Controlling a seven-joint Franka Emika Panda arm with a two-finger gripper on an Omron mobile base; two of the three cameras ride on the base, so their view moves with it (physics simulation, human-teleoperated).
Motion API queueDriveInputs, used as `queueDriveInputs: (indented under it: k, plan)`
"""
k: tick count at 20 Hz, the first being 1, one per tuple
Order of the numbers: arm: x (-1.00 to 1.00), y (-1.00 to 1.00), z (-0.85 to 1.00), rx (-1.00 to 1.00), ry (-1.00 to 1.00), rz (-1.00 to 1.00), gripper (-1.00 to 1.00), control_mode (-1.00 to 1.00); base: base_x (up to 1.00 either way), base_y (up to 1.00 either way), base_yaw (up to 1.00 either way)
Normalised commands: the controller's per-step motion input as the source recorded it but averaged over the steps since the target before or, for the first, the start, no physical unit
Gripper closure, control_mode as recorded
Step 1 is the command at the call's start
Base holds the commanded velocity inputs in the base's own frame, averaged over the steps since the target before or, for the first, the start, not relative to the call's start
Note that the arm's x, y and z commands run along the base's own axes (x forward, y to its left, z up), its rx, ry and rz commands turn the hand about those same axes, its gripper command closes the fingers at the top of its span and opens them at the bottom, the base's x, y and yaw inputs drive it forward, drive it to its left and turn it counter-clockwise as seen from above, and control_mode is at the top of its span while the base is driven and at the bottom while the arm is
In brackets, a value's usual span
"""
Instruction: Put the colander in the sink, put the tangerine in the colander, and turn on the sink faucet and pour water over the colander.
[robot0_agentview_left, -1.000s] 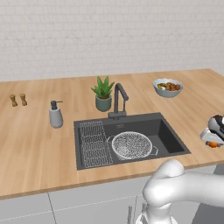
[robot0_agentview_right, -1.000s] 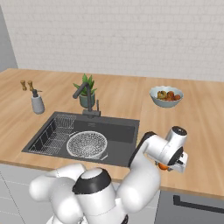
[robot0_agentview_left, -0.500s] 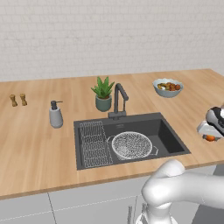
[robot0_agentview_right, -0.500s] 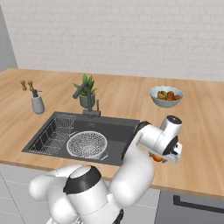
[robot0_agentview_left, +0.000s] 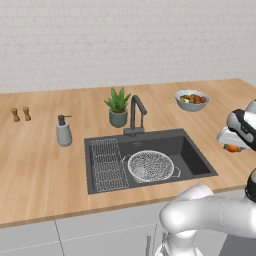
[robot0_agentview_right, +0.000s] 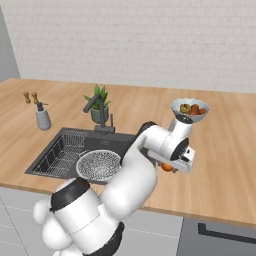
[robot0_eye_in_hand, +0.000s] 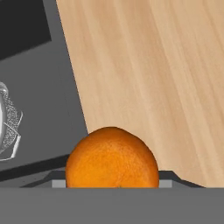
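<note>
The silver mesh colander (robot0_agentview_left: 151, 166) (robot0_agentview_right: 98, 165) sits in the dark grey sink (robot0_agentview_left: 196, 161) (robot0_agentview_right: 71, 141), right of its wire rack. My gripper (robot0_agentview_left: 231, 145) (robot0_agentview_right: 170, 166) hangs over the wooden counter just right of the sink, shut on the tangerine (robot0_agentview_left: 233, 148) (robot0_agentview_right: 166, 168). In the hand view the tangerine (robot0_eye_in_hand: 112, 159) sits low and centred, hiding the fingertips, with the colander (robot0_eye_in_hand: 9, 127) at the left edge. The dark angular sink faucet (robot0_agentview_left: 136, 112) (robot0_agentview_right: 99, 113) stands behind the basin, and no water is running from it.
A blue-grey fruit bowl (robot0_agentview_left: 192, 99) (robot0_agentview_right: 190, 109) stands at the back right. A potted plant (robot0_agentview_left: 118, 107) is beside the faucet, a soap dispenser (robot0_agentview_left: 63, 131) left of the sink, and two small shakers (robot0_agentview_left: 21, 114) far left. The wire rack (robot0_agentview_left: 107, 162) lies in the sink's left part.
My gripper has carried the tangerine leftward over the counter, closer to the sink's right edge. The colander and everything else stay put.
</note>
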Motion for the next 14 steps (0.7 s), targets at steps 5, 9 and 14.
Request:
queueDriveInputs:
  k: [5,9,14]
  plan:
    - [-0.11,0.57,0.47,0.0,-0.01,0.0,1.0,-1.0,0.0,0.0,0.0]
    - [-0.06,0.71,0.32,0.0,0.0,0.0,1.0,-1.0,0.0,0.0,0.0]
    - [0.0,0.61,0.09,0.0,0.0,0.0,1.0,-1.0,0.0,0.0,0.0]
